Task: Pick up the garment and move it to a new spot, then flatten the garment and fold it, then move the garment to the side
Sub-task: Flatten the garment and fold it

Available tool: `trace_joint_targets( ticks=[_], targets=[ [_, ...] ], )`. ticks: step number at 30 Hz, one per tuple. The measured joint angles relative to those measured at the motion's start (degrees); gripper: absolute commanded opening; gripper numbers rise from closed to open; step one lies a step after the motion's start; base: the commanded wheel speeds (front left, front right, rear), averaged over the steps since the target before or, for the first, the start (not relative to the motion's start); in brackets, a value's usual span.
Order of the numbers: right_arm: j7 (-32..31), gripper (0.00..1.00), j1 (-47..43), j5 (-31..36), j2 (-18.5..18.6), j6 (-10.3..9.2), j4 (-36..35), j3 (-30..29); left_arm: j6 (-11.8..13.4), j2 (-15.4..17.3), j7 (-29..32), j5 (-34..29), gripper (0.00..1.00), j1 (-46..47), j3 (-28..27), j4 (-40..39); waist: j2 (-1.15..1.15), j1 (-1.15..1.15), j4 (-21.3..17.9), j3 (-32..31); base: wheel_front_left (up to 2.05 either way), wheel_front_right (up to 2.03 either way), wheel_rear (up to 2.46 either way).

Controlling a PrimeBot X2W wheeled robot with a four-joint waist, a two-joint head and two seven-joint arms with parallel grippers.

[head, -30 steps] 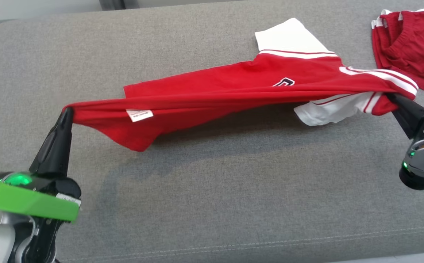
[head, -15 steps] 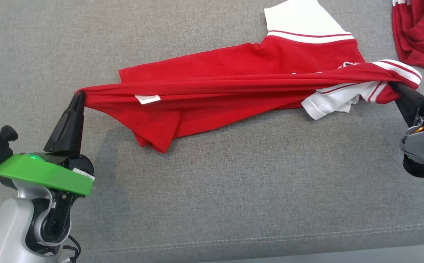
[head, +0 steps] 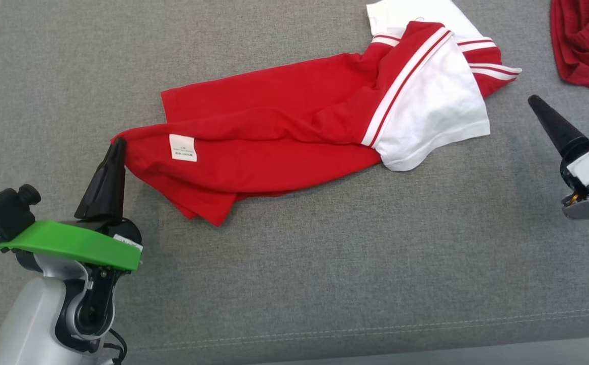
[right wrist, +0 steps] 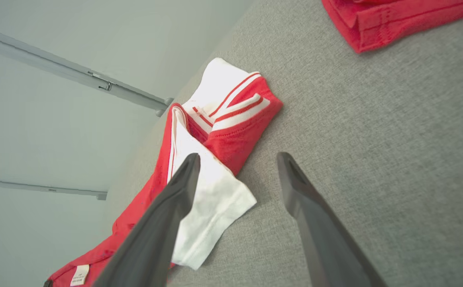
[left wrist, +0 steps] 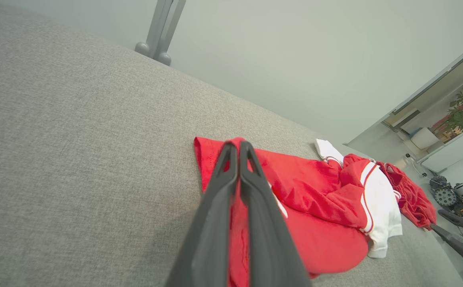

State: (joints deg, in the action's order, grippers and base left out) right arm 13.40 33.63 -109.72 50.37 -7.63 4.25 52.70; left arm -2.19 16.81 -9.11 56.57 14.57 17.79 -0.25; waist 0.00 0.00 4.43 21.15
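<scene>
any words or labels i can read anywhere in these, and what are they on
Nothing here can be read as text.
White tag sewn on the red shirt: lines of print, too small to read.
White sticker at the base of the left claw: too blurred to read.

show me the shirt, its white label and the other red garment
shirt [head: 284, 96]: head view, on its red body
white label [head: 183, 148]: head view, middle of the label
other red garment [head: 586, 45]: head view, red cloth at top right
</scene>
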Motion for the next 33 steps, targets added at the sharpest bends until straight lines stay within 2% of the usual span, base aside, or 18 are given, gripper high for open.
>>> trace_joint_targets(
  ticks=[5,8,11,21,33],
  targets=[
    [0.1,1.00,1.7,9.7,1.4,0.00,-0.8,3.7,-0.6,-0.1,-0.3,0.0,0.00,0.0,0.0,0.7,0.00,0.00,-0.7,-0.3,0.00,0.00,0.00],
    [0.5,1.00,3.9,15.5,2.9,0.00,-0.4,3.9,-0.9,-0.8,-0.6,0.0,0.00,0.2,0.8,0.7,0.00,0.00,-0.9,-0.3,0.00,0.00,0.00],
    [0.7,1.00,6.8,21.9,2.9,0.00,-0.5,4.6,-1.3,-1.4,-0.6,0.0,0.00,0.3,1.4,0.3,0.00,0.00,-0.8,0.0,0.00,0.00,0.00],
    [0.8,1.00,10.1,27.9,-3.7,0.00,1.8,5.8,-1.9,-3.3,-1.3,-0.4,0.00,2.3,3.6,-0.6,0.00,0.00,0.6,1.5,0.00,0.00,0.00],
    [0.9,1.00,10.6,30.2,-7.9,0.00,9.2,6.1,-2.9,-5.0,-2.1,-0.6,0.00,3.2,5.1,-0.7,0.00,0.00,2.7,3.3,0.00,0.00,0.00]
  ],
)
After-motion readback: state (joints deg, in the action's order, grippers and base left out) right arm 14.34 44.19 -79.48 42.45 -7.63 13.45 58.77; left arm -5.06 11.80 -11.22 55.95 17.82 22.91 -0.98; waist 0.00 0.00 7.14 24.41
